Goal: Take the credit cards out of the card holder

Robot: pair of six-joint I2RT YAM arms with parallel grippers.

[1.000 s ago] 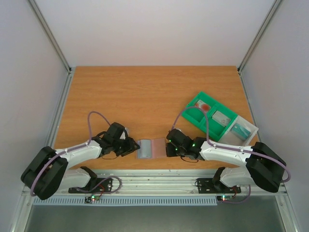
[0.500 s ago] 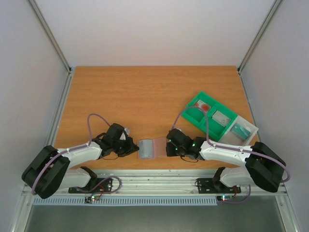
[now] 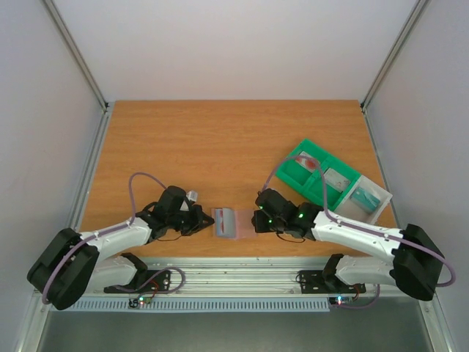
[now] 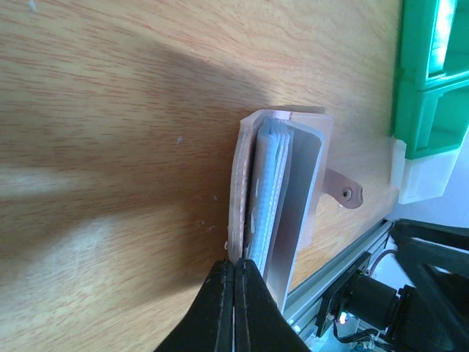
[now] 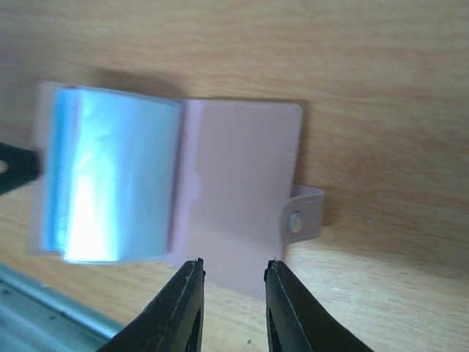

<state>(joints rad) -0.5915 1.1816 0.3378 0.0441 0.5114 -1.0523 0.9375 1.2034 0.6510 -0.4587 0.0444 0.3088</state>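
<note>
The left gripper (image 3: 206,222) and right gripper (image 3: 254,222) are at both sides of the holder (image 3: 229,223). Table (image 3: 220,147) beyond it is lying open; the tray (image 3: 322,177) is standing well right.

The desk (image 3: 220,147) is an orange-brown wood-grain board; two things lie directly on it. At 6 o'clock, close to the near edge, lies the card holder (image 3: 229,223), pale pink outside with a stack of glossy, blue-tinted sleeves inside. One panel rests flat on the wood, the other is tilted up; a small strap with a snap stud lies on the board beside the flat panel. At about 3 o'clock, well apart from it, a green tray (image 3: 294,174) sits diagonally, reaching almost to the right edge.
</note>
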